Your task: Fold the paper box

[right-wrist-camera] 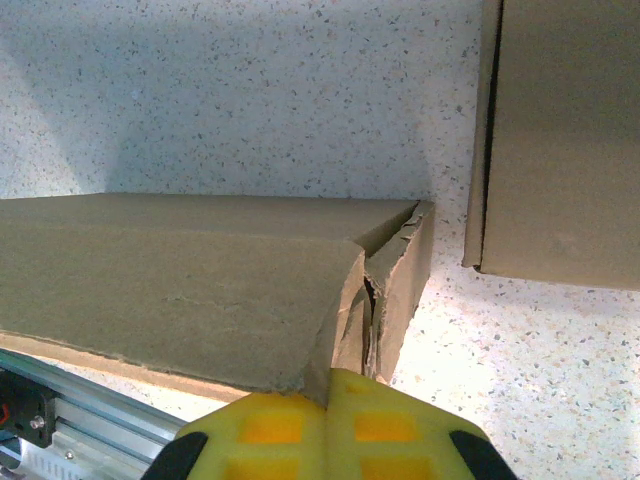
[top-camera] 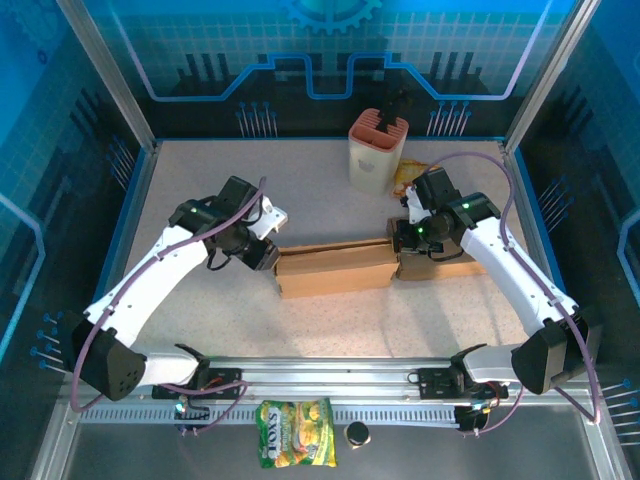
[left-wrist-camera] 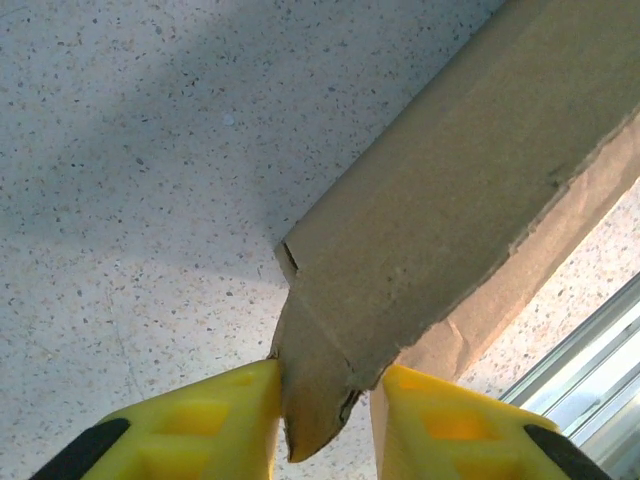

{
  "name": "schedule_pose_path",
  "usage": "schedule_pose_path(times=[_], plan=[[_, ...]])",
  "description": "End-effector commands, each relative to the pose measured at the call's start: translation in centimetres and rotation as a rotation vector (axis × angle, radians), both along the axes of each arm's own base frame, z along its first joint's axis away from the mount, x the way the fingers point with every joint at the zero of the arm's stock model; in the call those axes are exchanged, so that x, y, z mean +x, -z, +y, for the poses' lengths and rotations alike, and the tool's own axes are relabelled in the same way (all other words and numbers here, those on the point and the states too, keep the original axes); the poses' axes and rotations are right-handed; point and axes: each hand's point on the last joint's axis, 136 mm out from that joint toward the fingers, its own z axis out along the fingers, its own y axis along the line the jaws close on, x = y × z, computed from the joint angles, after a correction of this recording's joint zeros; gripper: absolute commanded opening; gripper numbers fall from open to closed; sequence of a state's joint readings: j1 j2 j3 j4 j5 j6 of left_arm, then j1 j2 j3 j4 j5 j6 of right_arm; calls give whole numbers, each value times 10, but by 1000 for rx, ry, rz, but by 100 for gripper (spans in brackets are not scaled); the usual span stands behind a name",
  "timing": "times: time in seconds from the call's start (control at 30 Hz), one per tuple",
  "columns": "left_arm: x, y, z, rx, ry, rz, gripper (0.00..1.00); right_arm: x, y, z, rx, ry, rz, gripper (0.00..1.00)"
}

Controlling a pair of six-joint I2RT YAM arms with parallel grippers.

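Tearing is the risk noted at the left end: the left fingers (left-wrist-camera: 200, 430) are narrowed onto the frayed corner flap (left-wrist-camera: 315, 380) of the paper box (top-camera: 335, 268), which stands up mid-desk (top-camera: 350, 325). A hard pull could rip it. At the right end the right fingers (right-wrist-camera: 390, 425) are closed tight, apparently pinching a split edge, where slippage is judged likely.

Counted: two boxes, one just right of the other, one container (top-camera: 377, 150) far, one snack bag (top-camera: 295, 432) near.

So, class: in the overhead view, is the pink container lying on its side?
No, the pink container stands upright behind the cardboard box.
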State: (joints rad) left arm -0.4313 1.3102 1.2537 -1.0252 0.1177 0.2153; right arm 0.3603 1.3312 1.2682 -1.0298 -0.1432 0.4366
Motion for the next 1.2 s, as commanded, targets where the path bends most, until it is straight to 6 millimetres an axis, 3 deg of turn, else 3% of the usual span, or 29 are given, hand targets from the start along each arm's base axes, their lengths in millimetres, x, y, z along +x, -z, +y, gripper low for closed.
schedule_pose_path(times=[0.0, 0.4, 0.67, 1.17], plan=[[8, -1, 1, 3, -5, -21, 26, 1, -4, -1, 14, -3, 8, 0], [8, -3, -13, -78, -130, 122, 1, 2, -5, 1, 24, 9, 6, 0], [6, -5, -20, -144, -397, 301, 0, 2, -2, 7, 18, 3, 3, 0], [-25, -10, -30, -135, -386, 555, 0, 0, 8, 5, -16, 3, 2, 0]])
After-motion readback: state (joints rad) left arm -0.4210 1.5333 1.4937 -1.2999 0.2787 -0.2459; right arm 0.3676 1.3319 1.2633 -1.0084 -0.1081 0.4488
